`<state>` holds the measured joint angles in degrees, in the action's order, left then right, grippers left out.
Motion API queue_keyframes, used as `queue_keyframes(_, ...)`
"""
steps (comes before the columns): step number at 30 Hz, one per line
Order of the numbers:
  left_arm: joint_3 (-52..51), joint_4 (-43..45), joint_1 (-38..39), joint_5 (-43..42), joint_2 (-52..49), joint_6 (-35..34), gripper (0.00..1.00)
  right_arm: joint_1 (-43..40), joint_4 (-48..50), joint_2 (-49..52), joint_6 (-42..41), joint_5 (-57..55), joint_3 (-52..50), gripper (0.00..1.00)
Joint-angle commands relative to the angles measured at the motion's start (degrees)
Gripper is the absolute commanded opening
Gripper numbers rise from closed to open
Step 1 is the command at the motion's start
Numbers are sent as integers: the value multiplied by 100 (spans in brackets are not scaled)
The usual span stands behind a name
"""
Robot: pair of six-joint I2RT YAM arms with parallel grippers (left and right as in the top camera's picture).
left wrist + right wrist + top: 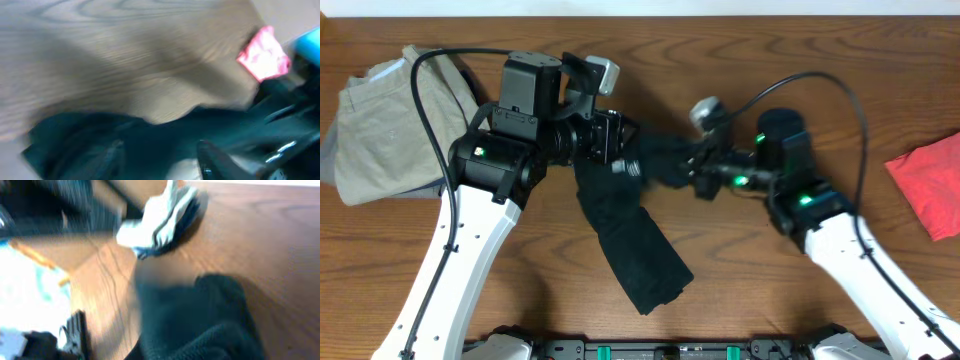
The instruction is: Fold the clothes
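We log the left gripper (608,140) opening and the right gripper (698,172) clamped on the bunched upper end of the dark garment (635,245), its remainder lying mid-table (740,60).

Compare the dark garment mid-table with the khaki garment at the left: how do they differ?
The dark garment is near black, the khaki garment pale tan. The dark garment stretches in a long diagonal strip; the khaki garment lies as a compact pile. The left gripper and right gripper are at the dark garment's upper end; neither touches the khaki garment. Both grippers are above the table.
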<state>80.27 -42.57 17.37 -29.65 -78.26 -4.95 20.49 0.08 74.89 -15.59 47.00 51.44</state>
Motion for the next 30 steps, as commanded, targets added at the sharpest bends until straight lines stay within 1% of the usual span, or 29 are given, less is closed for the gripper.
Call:
queue_keyframes(1,44,-83,11,678,79,-20,55,-616,57,-197,-511,796,612,1)
queue_keyframes(7,44,-304,13,678,79,-24,60,-1718,61,-203,-1016,1202,1443,1)
queue_keyframes(12,44,-378,13,678,79,-20,61,-2170,133,-203,-1095,1493,2208,1)
queue_keyframes(14,44,-367,13,678,79,-22,61,-2481,289,-203,-1091,1370,2691,1)
queue_keyframes(18,44,-411,13,678,79,-22,61,-3386,175,-197,-1095,505,3547,1)
queue_keyframes(20,44,-448,13,680,79,-22,61,-3829,-184,-186,-1119,284,3858,1)
queue_keyframes(23,44,-452,13,680,79,-22,61,-4256,-1060,-181,-1060,372,4105,1)
queue_keyframes(25,44,-450,13,680,79,-22,61,-4330,-1679,-181,-811,485,4111,1)
queue_keyframes(26,44,-450,13,680,79,-22,61,-4336,-2140,-177,-570,466,4111,1)
queue_keyframes(28,44,-457,13,680,79,-22,61,-4336,-3123,-177,-109,17,4111,1)
queue_keyframes(30,44,-474,13,680,79,-22,60,-4336,-3873,-177,46,-890,4111,1)
